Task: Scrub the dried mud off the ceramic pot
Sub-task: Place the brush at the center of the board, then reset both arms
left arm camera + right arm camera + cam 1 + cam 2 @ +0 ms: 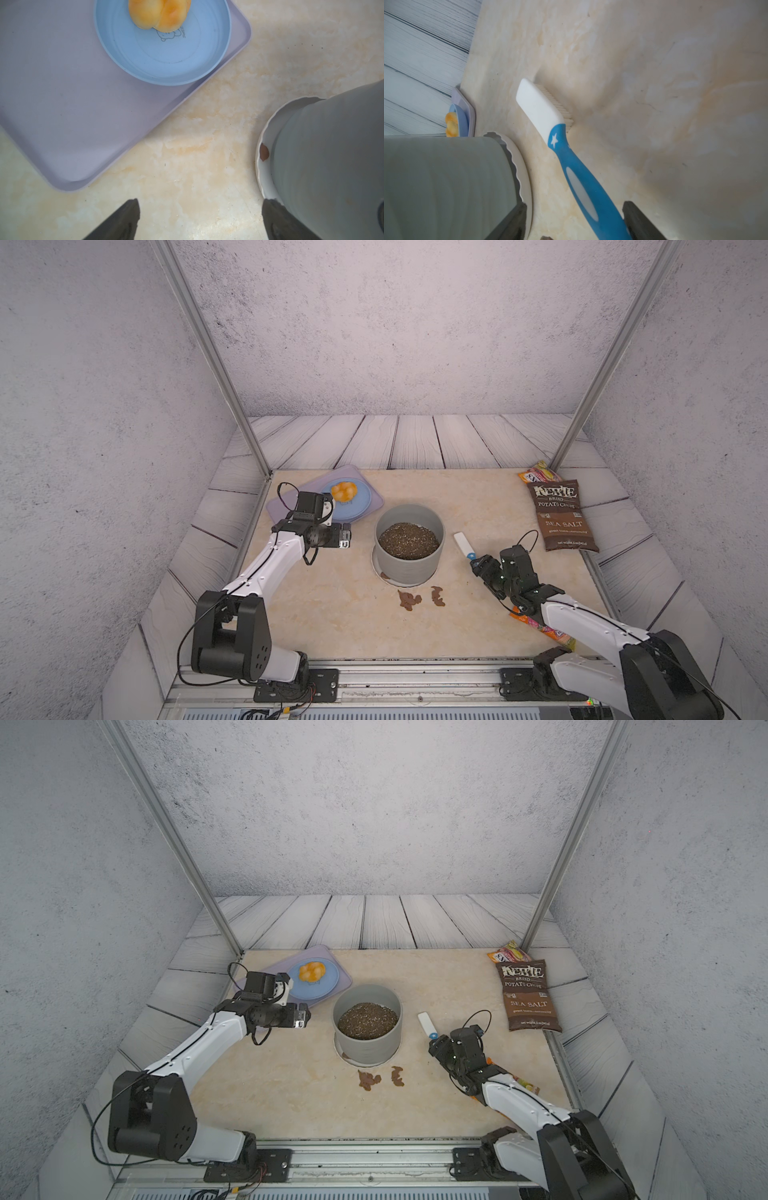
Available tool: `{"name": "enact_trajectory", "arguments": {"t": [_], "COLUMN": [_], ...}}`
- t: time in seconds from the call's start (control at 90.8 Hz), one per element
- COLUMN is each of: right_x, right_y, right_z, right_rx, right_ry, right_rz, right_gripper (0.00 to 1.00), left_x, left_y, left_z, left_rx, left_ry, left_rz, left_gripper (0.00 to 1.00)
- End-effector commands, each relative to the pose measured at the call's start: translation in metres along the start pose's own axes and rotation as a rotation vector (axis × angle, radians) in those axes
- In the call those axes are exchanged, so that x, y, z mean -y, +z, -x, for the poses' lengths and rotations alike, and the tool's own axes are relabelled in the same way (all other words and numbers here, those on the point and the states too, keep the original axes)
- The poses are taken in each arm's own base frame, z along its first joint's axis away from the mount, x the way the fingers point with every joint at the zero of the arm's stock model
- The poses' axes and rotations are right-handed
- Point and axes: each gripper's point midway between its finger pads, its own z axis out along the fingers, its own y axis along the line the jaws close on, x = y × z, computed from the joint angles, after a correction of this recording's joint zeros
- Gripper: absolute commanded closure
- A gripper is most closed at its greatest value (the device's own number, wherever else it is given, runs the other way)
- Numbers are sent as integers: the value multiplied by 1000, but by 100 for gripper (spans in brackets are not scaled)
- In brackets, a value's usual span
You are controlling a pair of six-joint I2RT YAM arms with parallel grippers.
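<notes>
The ceramic pot (409, 543) stands upright at the centre of the frame in both top views. It is a grey cylinder filled with dark soil, seated in a pale scalloped saucer (262, 176). One blotch of dried mud (264, 152) clings to the saucer at the pot's foot. Two more brown clumps (409, 600) lie on the table (332, 614) just below the pot.

The pot is probably heavy, rigid and smooth-walled, with a thin saucer rim that could chip. It seems better steadied by pinching over the top rim than squeezed across its width.

The scrub brush (564, 145) lies just right of the pot, bristles towards the table. It looks light and stiff, and its blue handle is the place to grip it.

The right gripper (478, 563) has its fingers (639, 220) apart on either side of that handle, not clamped on it. The left gripper (345, 536) hangs left of the pot, spread wide and empty, with one finger (274, 220) close beside the pot's wall.

There is open room below and left of the pot. A lilac tray (291, 502) with a blue plate (361, 499) crowds the upper left. A chip bag (563, 516) lies at the right edge.
</notes>
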Motion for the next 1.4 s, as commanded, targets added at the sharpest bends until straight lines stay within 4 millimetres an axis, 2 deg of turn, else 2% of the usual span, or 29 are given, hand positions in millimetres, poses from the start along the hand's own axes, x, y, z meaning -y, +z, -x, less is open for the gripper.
{"name": "enact_trajectory", "arguments": {"t": [0.0, 0.099, 0.363, 0.429, 0.517, 0.628, 0.716, 0.826, 0.936, 1.057, 1.222, 1.387], "right_x": [18, 15, 29, 24, 8, -16, -33, -42, -24, 0, 28, 29], "right_y": [-4, -11, -32, -40, -49, -57, -59, -58, -49, -38, -13, 2], "right_z": [-2, 5, 12, 21, 41, 76, 112, 157, 189, 205, 210, 203], "right_rx": [-17, -5, -9, 22, 94, 186, 273, 432, 506, 543, 565, 556], "right_ry": [-31, -73, -125, -175, -272, -465, -587, -660, -664, -653, -639, -672], "right_rz": [-100, -125, -262, -266, -239, -236, -224, -193, -257, -300, -326, -276], "right_gripper": [24, 22, 13, 12, 12, 10, 8, 7, 5, 2, 1, 1], "left_x": [-8, -15, -28, -31, -39, -52, -64, -72, -75, -88, -98, -105], "left_y": [7, 10, 20, 20, 22, 24, 24, 23, 23, 27, 31, 31], "left_z": [-3, -4, -3, -2, -1, 2, 7, 17, 26, 31, 28, 24], "left_rx": [-8, -16, -21, -23, -18, 11, 59, 158, 258, 294, 383, 409], "left_ry": [-5, 1, -5, 8, 11, 10, 17, 19, 33, 40, 8, -18], "left_rz": [15, 41, 60, 72, 96, 147, 208, 251, 265, 326, 326, 342], "left_gripper": [2, 2, 2, 2, 2, 2, 2, 2, 2, 2, 2, 2]}}
